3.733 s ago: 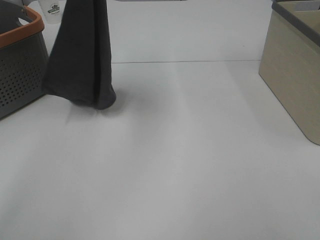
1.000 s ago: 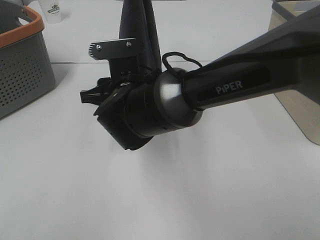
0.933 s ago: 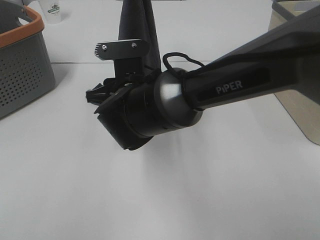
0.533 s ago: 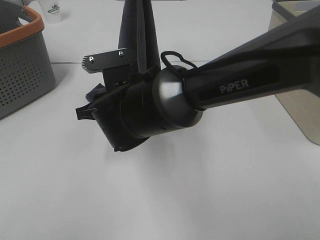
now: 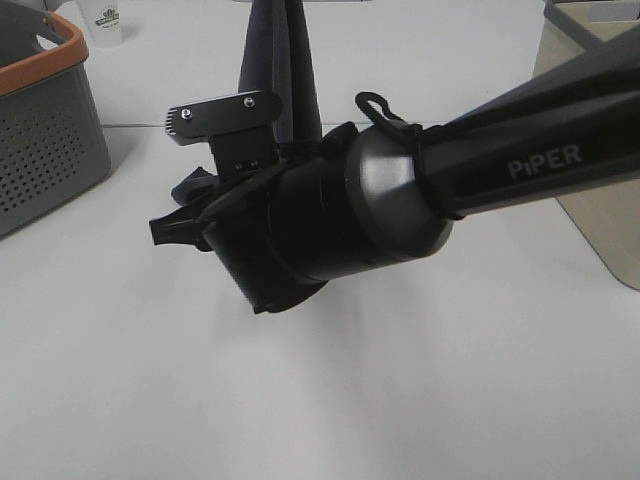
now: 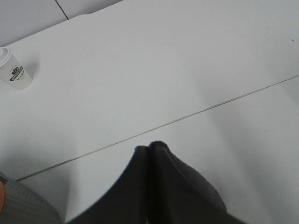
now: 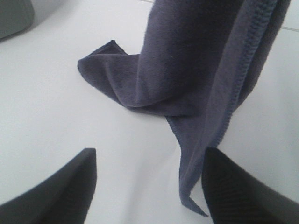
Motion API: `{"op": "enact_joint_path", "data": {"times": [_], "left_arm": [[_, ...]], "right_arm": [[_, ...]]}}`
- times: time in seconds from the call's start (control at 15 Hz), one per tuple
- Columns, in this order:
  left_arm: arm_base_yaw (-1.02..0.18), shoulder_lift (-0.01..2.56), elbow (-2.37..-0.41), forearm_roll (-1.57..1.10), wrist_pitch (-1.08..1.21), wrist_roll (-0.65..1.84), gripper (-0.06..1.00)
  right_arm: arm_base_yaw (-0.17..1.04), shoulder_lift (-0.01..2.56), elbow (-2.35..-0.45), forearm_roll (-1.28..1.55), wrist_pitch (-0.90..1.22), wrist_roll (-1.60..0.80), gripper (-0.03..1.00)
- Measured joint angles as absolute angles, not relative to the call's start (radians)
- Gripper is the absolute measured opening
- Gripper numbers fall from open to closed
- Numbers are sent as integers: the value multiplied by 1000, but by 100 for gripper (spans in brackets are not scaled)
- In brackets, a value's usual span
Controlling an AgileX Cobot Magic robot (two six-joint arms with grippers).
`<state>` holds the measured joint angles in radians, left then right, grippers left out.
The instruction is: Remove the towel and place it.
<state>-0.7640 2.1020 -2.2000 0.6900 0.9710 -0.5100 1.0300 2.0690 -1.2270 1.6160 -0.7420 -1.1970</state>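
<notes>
- Exterior high view: dark blue-grey cloth towel hangs upright from the top edge, centre-left of frame, over the white desk. The black right arm crosses in front of its lower part.
- Right wrist view: right tool is spread wide and holds nothing. The towel's lower end rests folded on the desk, just beyond the fingers.
- Left wrist view: left tool is pinched tight, tips meeting, holding the towel's top.
- Also noted: grey perforated plastic basket with orange rim at left edge, white paper cup upper left, beige bin at right edge.
</notes>
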Motion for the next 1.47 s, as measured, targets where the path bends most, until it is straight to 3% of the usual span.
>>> {"op": "enact_joint_path", "data": {"times": [0.33, 0.6, 1.0, 1.2, 1.47], "left_arm": [[-764, 2102, -2200, 682, 968, -509, 0], [-764, 2102, -2200, 671, 966, -509, 0], [-791, 2102, -2200, 672, 952, -508, 0], [-811, 2102, -2200, 679, 954, -508, 0], [-822, 2102, -2200, 685, 975, -507, 0]], "right_arm": [[1076, 2045, -1227, 1640, -794, -1235, 63], [983, 2067, -1227, 1592, -709, -1071, 63], [979, 2172, -1317, 1465, -685, -942, 63], [979, 2262, -1388, 1444, -695, -941, 72], [975, 2284, -1393, 1487, -819, -897, 73]]}}
